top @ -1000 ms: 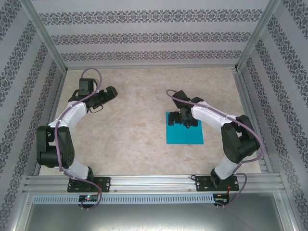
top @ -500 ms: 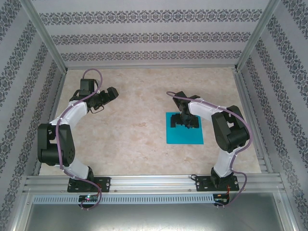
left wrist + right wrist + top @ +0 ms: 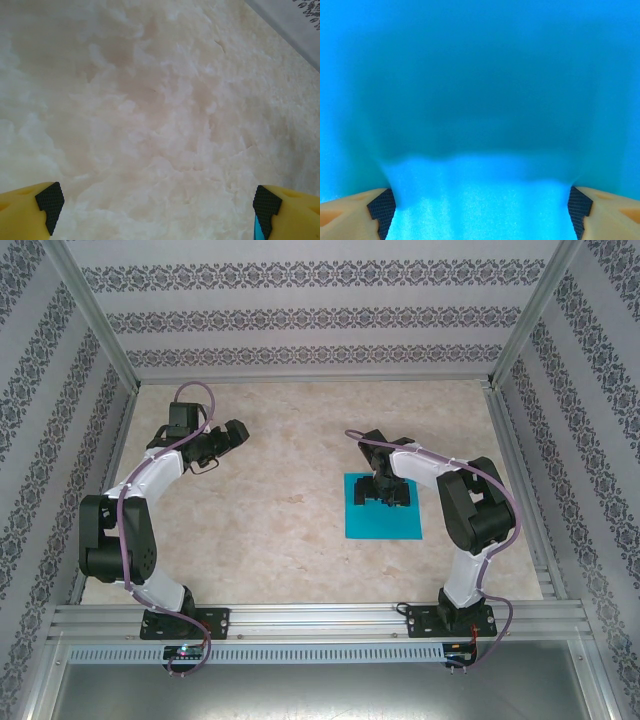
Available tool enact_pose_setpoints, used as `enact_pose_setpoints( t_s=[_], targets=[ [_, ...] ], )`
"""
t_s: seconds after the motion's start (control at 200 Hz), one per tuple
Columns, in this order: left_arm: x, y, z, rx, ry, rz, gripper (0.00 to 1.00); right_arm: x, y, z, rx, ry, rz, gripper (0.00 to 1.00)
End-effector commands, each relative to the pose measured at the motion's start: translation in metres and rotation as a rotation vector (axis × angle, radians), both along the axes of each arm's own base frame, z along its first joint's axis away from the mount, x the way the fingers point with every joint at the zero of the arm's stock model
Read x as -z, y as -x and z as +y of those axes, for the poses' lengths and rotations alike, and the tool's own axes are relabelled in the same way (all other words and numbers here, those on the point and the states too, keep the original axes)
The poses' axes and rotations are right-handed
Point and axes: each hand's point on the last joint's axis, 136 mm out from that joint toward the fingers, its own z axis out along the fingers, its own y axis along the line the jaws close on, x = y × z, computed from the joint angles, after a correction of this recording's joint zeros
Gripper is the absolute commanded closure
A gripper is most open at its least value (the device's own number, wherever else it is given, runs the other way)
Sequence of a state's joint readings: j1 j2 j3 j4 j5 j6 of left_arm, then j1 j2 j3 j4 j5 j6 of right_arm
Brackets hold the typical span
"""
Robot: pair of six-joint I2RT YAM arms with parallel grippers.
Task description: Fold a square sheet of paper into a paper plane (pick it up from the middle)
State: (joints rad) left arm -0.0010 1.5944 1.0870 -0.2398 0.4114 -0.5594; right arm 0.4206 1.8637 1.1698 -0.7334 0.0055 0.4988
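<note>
1. While the square sheet of paper point(image 3: 384, 524) is lying flat on the right half of the surface point(image 3: 290, 510), it is being met from above by the right hand point(image 3: 383, 498), which is being held low over the sheet's far half.
2. In the right wrist view, that hand's jaws are being kept wide. Its dark pads point(image 3: 382, 206) are being shown at the two lower corners, with teal paper stretching across the whole gap between them.
3. A paler band of paper is being shown between those pads (whether it is being raised into a ridge or is merely catching light cannot be told). The sheet beyond it is being darkened by shadow.
4. The pads are being set right at the paper, one on each side of the pale band, and the sheet is not being clamped between them.
5. The left hand point(image 3: 232, 433) is being held well apart from the sheet, over the far left part of the surface. Its jaws are being kept wide, with only bare, mottled beige surface between its yellow, black-padded fingers point(image 3: 50, 200).
6. The sheet is being left unfolded, its edges roughly square to the near rail point(image 3: 320, 618), just ahead of the right arm's base.
</note>
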Motion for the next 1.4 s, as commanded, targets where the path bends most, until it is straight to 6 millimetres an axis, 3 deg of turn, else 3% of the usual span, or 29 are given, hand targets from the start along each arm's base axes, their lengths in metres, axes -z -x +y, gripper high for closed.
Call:
enact_pose_setpoints(
  t_s=[0.0, 0.28, 0.405, 0.495, 0.729, 0.854, 1.079, 1.399],
  targets=[
    [-0.011, -0.005, -0.007, 0.01, 0.015, -0.018, 0.0, 0.03, 0.014, -0.009, 0.033, 0.029, 0.081, 0.13],
    [-0.007, -0.005, -0.008, 0.009, 0.025, -0.01, 0.0, 0.014, 0.006, -0.006, 0.05, -0.003, 0.021, 0.27],
    [-0.002, -0.002, -0.011, -0.001, 0.056, 0.006, 0.0, -0.009, -0.007, 0.013, 0.048, -0.106, -0.061, 0.47],
    [0.008, 0.003, -0.019, -0.009, 0.126, 0.038, 0.0, -0.029, -0.02, 0.046, 0.054, -0.278, -0.124, 0.62],
    [0.028, 0.018, -0.063, 0.076, 0.356, 0.096, 0.01, -0.1, -0.047, 0.162, 0.0, -0.791, -0.244, 0.66],
    [0.031, 0.03, -0.081, 0.141, 0.436, 0.101, 0.04, -0.12, -0.056, 0.199, -0.009, -0.99, -0.238, 0.67],
    [0.035, 0.044, -0.108, 0.213, 0.56, 0.095, 0.12, -0.098, -0.061, 0.209, 0.033, -1.044, -0.173, 0.67],
    [0.056, 0.05, -0.14, 0.26, 0.649, 0.161, 0.3, -0.047, -0.056, 0.182, 0.12, -0.959, -0.096, 0.59]
  ],
)
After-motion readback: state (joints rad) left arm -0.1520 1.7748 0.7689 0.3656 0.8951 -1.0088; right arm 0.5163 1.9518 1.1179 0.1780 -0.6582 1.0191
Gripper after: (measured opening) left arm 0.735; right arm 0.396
